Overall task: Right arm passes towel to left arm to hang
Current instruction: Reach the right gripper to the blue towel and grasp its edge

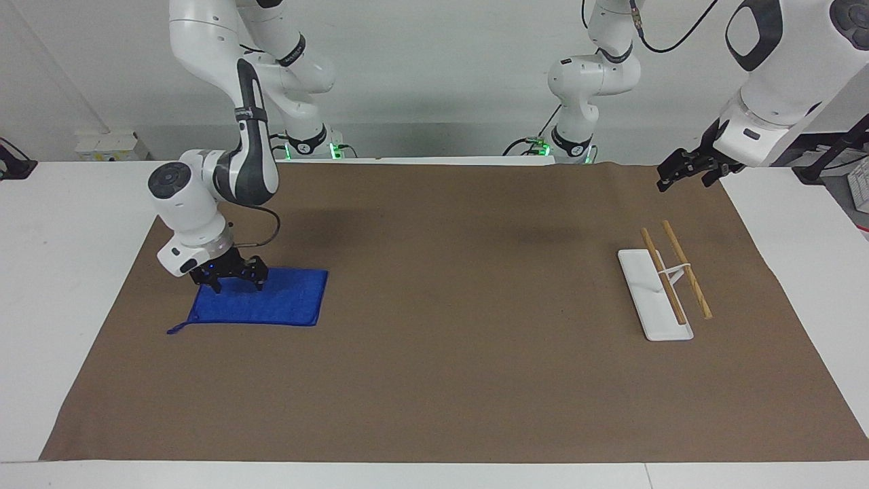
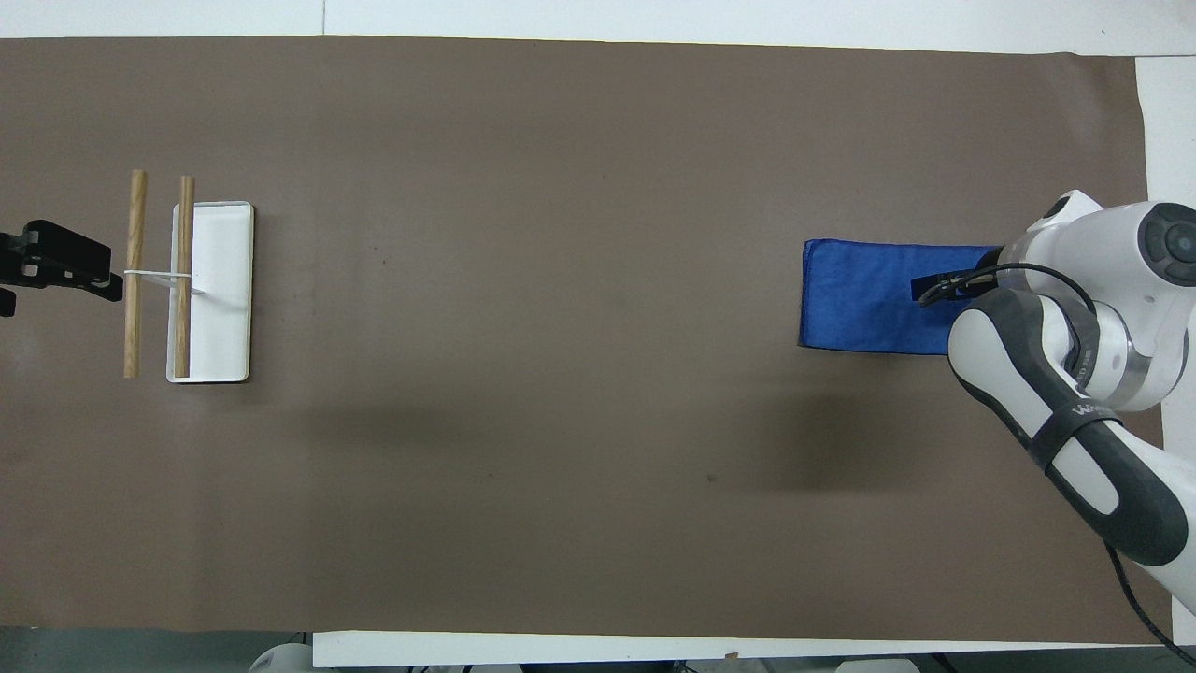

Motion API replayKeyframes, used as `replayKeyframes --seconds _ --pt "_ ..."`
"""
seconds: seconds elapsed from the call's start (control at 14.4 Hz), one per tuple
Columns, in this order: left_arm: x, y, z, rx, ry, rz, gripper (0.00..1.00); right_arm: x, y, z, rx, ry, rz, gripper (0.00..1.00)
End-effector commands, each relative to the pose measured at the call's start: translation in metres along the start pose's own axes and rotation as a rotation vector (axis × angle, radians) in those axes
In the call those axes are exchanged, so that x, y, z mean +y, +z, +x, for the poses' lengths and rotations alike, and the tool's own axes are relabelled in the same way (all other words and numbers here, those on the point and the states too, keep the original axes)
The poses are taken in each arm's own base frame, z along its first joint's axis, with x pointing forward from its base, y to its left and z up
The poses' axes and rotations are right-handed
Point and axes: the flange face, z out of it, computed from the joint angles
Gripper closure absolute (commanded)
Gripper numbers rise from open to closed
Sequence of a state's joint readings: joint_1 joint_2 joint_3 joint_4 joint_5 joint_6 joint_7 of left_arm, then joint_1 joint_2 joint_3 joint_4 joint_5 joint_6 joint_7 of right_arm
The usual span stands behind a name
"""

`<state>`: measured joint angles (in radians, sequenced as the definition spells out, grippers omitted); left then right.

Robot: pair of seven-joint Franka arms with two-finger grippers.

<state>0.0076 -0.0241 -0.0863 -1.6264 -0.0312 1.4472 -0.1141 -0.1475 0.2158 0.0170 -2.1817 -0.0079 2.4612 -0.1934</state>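
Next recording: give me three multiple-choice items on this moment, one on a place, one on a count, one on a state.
1. The right gripper is over:
A. the towel
B. the tray
C. bare mat

2. Wooden rods at the tray number:
A. one
B. two
C. three

3. The towel is:
A. hanging
B. flat on the mat
C. lifted

Key: 1 A, its open fingers are over the towel's middle. 2 B, two rods lie side by side. 3 B, it lies spread out. The left gripper waits above the mat's short end.
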Motion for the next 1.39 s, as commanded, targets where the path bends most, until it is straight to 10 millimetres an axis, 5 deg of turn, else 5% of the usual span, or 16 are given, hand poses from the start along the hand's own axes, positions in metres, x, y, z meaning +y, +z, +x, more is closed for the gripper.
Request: replayKeyframes --seconds 0.0,0.28,0.42,0.76,1.04,1.32 --pt "-0.003 -0.001 -0.004 0.010 -0.001 0.017 0.00 0.004 0.005 0.000 0.007 -0.021 0.002 0.01" --pt "-0.003 -0.001 -0.004 0.010 -0.001 0.017 0.00 0.003 0.016 -0.005 -0.014 -0.024 0.006 0.03" --pt "-0.004 -0.001 -0.003 0.010 -0.002 0.017 0.00 0.003 0.016 -0.005 -0.014 -0.024 0.006 0.13" --pt "-0.004 -0.001 -0.003 0.010 -0.002 0.017 0.00 0.002 0.015 -0.004 -0.018 -0.025 0.007 1.00" --pt "-0.004 -0.001 -0.003 0.010 -0.002 0.017 0.00 -0.012 -0.001 0.004 -0.019 0.049 0.013 1.00" --pt "-0.004 -0.001 -0.003 0.010 -0.002 0.017 0.00 -0.069 -0.063 0.021 -0.125 0.198 0.025 1.00"
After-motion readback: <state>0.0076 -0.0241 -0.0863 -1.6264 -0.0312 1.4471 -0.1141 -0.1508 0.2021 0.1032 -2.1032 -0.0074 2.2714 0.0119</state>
